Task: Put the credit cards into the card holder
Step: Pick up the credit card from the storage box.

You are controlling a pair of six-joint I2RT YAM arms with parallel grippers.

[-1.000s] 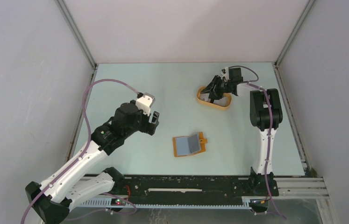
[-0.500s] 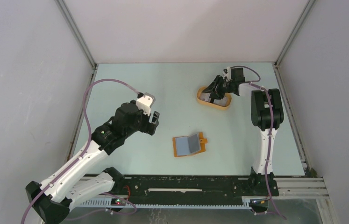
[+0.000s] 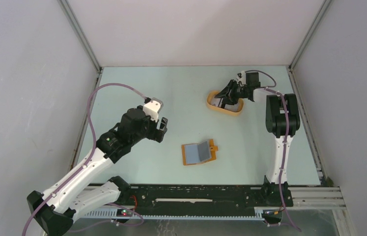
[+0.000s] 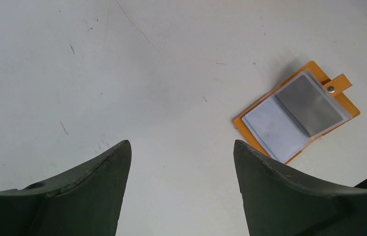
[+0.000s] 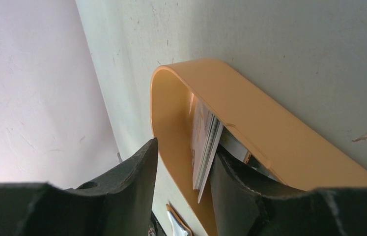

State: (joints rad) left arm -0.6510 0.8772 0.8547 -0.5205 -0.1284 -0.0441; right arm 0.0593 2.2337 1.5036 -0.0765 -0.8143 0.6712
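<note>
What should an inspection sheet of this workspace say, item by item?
Surface: pale green table, fine scratches and specks.
Job's things: card holder lies open and flat, alone mid-table; credit cards stand on edge inside the orange tray.
Clutter: nothing seen.
Grippers: left gripper open, empty, above bare table; right gripper open, one finger on each side of the cards, a gap on one side.
Cables: purple cable loops above the left arm; second cable runs down the right arm.
Surroundings: plain pale walls on three sides; black rail at the near edge.
</note>
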